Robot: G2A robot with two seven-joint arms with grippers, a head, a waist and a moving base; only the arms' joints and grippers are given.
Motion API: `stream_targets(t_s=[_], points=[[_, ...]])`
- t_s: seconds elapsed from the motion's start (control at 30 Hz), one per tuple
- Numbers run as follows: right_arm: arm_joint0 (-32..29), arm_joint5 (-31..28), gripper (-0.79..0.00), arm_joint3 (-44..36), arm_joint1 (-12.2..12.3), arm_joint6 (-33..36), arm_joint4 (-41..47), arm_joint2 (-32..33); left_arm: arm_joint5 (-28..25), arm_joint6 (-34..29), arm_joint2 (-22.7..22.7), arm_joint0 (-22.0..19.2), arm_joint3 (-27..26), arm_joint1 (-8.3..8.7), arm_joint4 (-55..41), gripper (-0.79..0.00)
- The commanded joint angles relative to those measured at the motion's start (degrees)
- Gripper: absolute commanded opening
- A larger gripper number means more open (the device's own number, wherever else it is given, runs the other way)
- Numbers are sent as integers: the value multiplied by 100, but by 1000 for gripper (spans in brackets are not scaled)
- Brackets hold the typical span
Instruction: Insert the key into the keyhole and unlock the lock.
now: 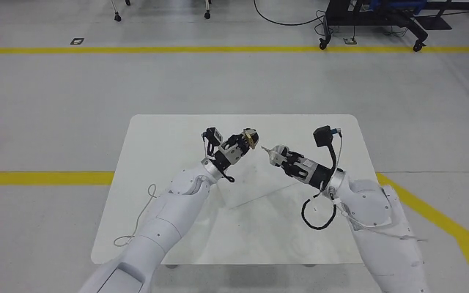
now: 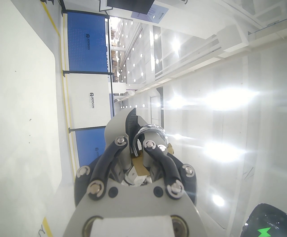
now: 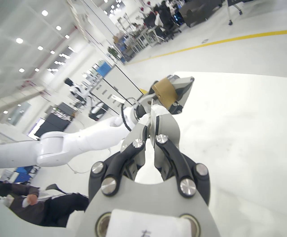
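Observation:
My left gripper (image 1: pixel 248 138) is held above the middle of the white table (image 1: pixel 168 220), shut on a brass padlock (image 1: pixel 251 136). The padlock's steel shackle (image 2: pixel 149 132) and brass body (image 2: pixel 141 167) sit between the left fingers. My right gripper (image 1: pixel 274 155) is just to the padlock's right, shut on a small silver key (image 1: pixel 267 150). In the right wrist view the key (image 3: pixel 152 122) is pinched between the fingers and points at the padlock (image 3: pixel 165 92), with its tip close to the brass face. Whether the tip touches the lock is not clear.
Both arms meet over the table's centre; the tabletop (image 3: pixel 235 134) under them is bare. A yellow floor line (image 1: pixel 220 50) runs behind the table, and wheeled carts (image 1: pixel 374 26) stand far back. People sit at distant desks (image 3: pixel 161 20).

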Motion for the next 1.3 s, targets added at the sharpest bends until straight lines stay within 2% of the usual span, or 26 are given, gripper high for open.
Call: stream_targets(t_s=[0.0, 0.43, 0.73, 1.27], points=[[-109, 268, -785, -295, 22, 145, -208, 21, 99, -89, -53, 60, -89, 4, -90, -785], [-418, 1419, -785, -1384, 69, 119, -1653, -228, 14, 75, -146, 216, -319, 32, 529, -785], [-330, 1747, -785, -1441, 52, -55, -2092, -477, 16, 130, -218, 387, -488, 35, 716, -785], [-446, 1922, -785, -1746, 61, 2, -2619, -674, 106, 93, -295, 479, -509, 0, 863, -785]])
